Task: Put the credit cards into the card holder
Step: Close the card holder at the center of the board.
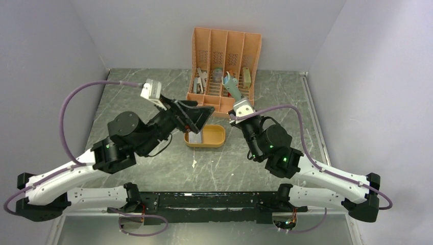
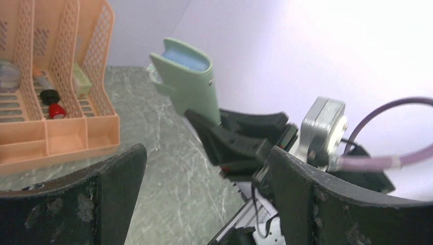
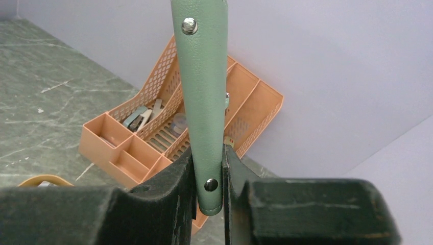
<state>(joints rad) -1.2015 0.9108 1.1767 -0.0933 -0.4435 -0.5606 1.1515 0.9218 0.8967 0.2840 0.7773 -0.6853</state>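
Between the fingers of the right gripper (image 3: pixel 208 171), the card holder (image 3: pixel 201 76) stands pinched upright, while the left gripper (image 2: pixel 207 178) gapes wide and empty.

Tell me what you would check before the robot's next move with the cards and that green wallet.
1. Right gripper clamped on the card holder: ok.
2. Card holder held upright, off the table: ok.
3. Left gripper open with nothing between its fingers: ok.
4. A credit card lying in the oval tray, ready to pick: ok.
5. Left gripper over the tray: ok in the top view.
6. Whether the pale blue at the holder's top opening is a card already inside: cannot tell.
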